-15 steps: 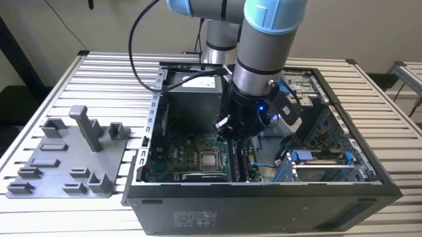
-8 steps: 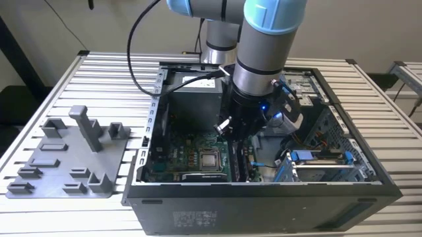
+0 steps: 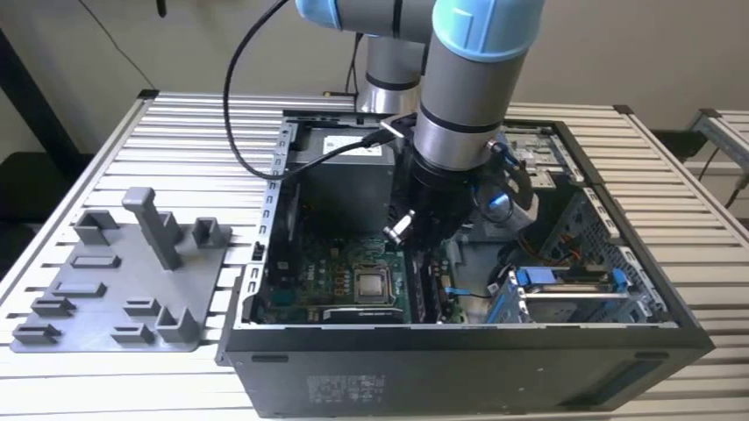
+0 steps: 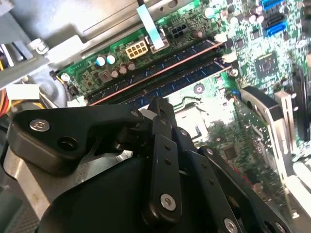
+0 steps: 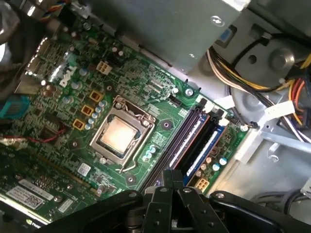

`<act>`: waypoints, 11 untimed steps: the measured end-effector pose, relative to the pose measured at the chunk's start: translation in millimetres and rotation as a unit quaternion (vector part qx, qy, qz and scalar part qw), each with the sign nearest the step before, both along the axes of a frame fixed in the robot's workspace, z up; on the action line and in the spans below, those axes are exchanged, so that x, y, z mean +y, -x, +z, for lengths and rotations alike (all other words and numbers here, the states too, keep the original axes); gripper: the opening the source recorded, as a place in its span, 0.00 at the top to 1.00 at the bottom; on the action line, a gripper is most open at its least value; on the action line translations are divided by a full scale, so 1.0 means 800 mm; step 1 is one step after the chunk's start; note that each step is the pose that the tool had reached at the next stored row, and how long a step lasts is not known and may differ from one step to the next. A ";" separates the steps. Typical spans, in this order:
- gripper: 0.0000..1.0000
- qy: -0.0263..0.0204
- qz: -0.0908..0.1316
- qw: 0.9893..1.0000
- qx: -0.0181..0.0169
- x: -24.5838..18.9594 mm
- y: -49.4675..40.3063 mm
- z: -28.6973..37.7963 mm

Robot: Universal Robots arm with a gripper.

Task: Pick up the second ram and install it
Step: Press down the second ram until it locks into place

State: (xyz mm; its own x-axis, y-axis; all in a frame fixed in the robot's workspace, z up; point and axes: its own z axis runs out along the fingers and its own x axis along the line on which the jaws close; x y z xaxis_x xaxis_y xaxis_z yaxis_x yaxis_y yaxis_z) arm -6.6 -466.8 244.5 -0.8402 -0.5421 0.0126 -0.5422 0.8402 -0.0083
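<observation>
Two long memory strips sit side by side in the slots beside the processor socket. As far as you can judge, the second ram is the strip on the socket side, and it is already standing in its slot rather than held. The gripper hangs right over the far end of that strip, with its fingers pressed together and nothing between them. In the second wrist view the closed tip of the gripper is at, or just above, the end of the second ram; you cannot tell whether they touch. If this is the seating press, push straight down along the slot and keep the tip centred on the thin top edge so it does not slide onto the neighbouring strip. Do one end, then the other, until the white end latches look closed. Keep clear of the bundle of cables. The open computer case holds the motherboard, both strips, the grey power supply and the arm's lower end with the gripper. The grey fixture tray lies on the table outside the case, towards the exterior view's left, and carries upright posts and low blocks.
</observation>
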 end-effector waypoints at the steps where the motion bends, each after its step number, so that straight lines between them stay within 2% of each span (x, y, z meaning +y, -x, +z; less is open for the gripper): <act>1: 0.89 0.000 0.009 1.000 0.000 0.0000 0.000 -0.0001; 4: 0.89 0.000 0.036 0.999 0.000 0.0000 0.000 -0.0004; 6: 0.89 0.000 0.055 0.999 0.000 0.0000 0.000 -0.0006; 11: 0.89 -0.002 0.098 0.995 0.000 0.0000 0.000 -0.0014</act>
